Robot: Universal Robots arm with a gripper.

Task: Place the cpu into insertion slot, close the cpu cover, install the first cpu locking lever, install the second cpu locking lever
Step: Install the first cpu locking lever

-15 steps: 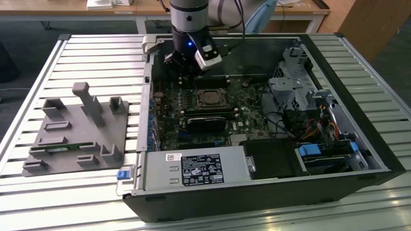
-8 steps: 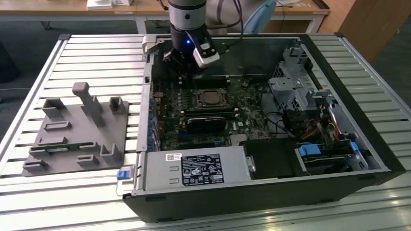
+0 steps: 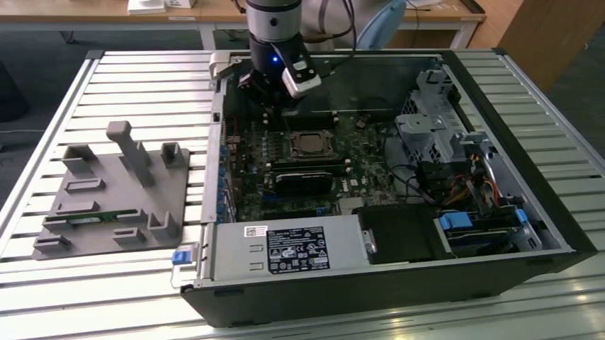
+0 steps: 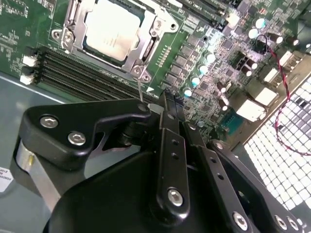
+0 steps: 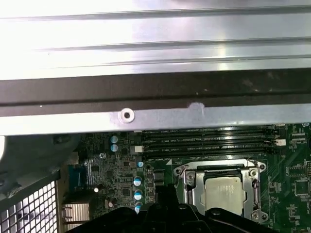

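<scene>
1. One end effector (image 4: 153, 106) hung low inside the open computer case (image 3: 378, 301), over the motherboard (image 4: 209, 63) and just beside the socket; a thin metal rod (image 4: 139, 87) rose from the socket's corner up to its tip; whether it was clenched on that rod or merely touching it, I could not tell.
2. Two steps looked done: the cpu (image 4: 112, 28) lay flat in the insertion slot (image 5: 181, 171); the cpu cover (image 4: 125, 62) lay down around it, framing its pale top.
3. Two steps looked unfinished, by my judgement: the thin metal rod seemed to be a locking lever, standing up rather than latched; how the other lever stood could not be made out.
4. Three views each gave something of their own; the second wrist view gave the rod and its meeting with the end effector; the first wrist view gave the cpu (image 5: 222, 194) lying near the long memory slots (image 5: 209, 143), with the dark wall of the computer case (image 5: 155, 92) beyond; the exterior view gave the setting, with the arm (image 3: 274, 28) reaching down into the case and a grey fixture plate (image 3: 113, 191) on the slatted worktop (image 3: 142, 71), beside the case at the exterior view's left.
</scene>
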